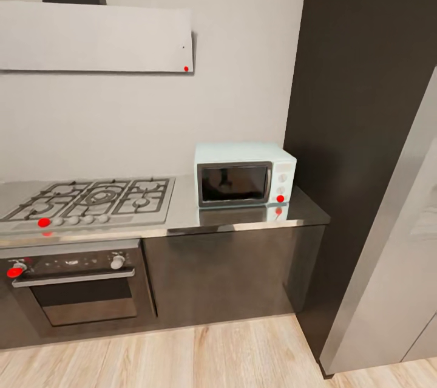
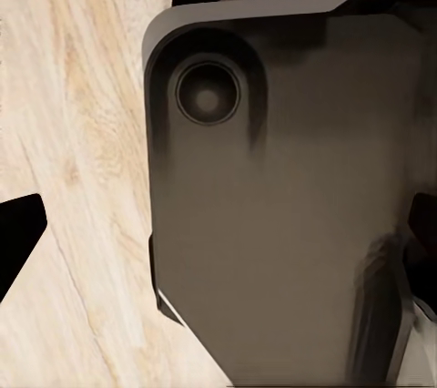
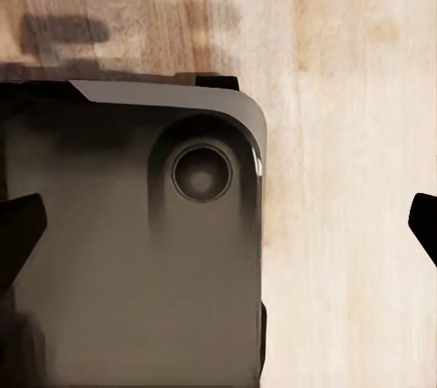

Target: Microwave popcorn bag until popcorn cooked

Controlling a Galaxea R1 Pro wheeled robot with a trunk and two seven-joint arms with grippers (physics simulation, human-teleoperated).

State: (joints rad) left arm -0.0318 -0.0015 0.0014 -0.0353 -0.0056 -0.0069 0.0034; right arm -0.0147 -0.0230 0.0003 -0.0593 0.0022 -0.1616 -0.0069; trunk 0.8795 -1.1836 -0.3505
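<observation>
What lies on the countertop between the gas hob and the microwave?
Nothing: in the head view, the strip of grey countertop between the hob and the microwave is bare steel.

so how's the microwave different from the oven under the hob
The microwave is a small pale mint-blue box standing on the countertop at its right end; the built-in oven is dark and steel, set into the cabinet front below the gas hob. The microwave's knobs are stacked beside its door; the oven's sit apart in a row above a long bar handle. Both have dark glass doors, shut, and a red dot.
</observation>
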